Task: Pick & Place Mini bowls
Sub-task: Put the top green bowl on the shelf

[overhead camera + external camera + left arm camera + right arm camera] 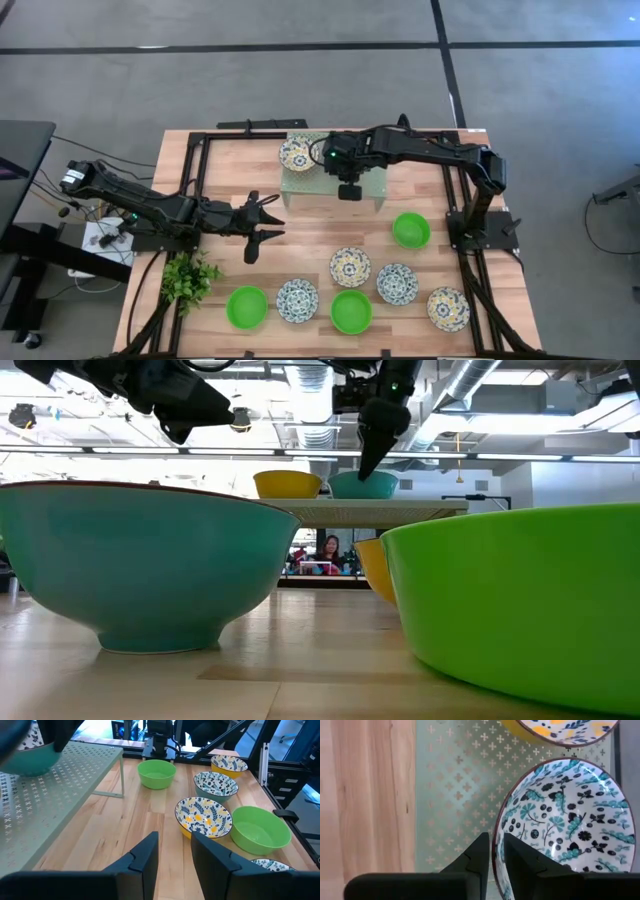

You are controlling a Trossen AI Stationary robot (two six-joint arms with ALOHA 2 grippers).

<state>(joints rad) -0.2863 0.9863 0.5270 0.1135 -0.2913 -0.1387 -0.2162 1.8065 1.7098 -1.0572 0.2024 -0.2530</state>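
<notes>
Gripping the rim of a teal-patterned mini bowl [570, 815], my right jaws [491, 851] are clamped on its wall, one finger inside and one outside, over the pale green perforated rack [455, 795]. Just beyond it on the rack sits a yellow-patterned bowl [560, 730]. My left jaws [262, 226] hover apart above bare tabletop [320, 225], between the rack and the front row. Ahead of them on the tabletop lie a yellow floral bowl [203, 816], a plain green bowl [260, 830], a dark floral bowl [216, 784], and farther off another green bowl [156, 773]. Along the front edge rest a third green bowl [247, 306] and more patterned ones, beside a small leafy plant [188, 278].
</notes>
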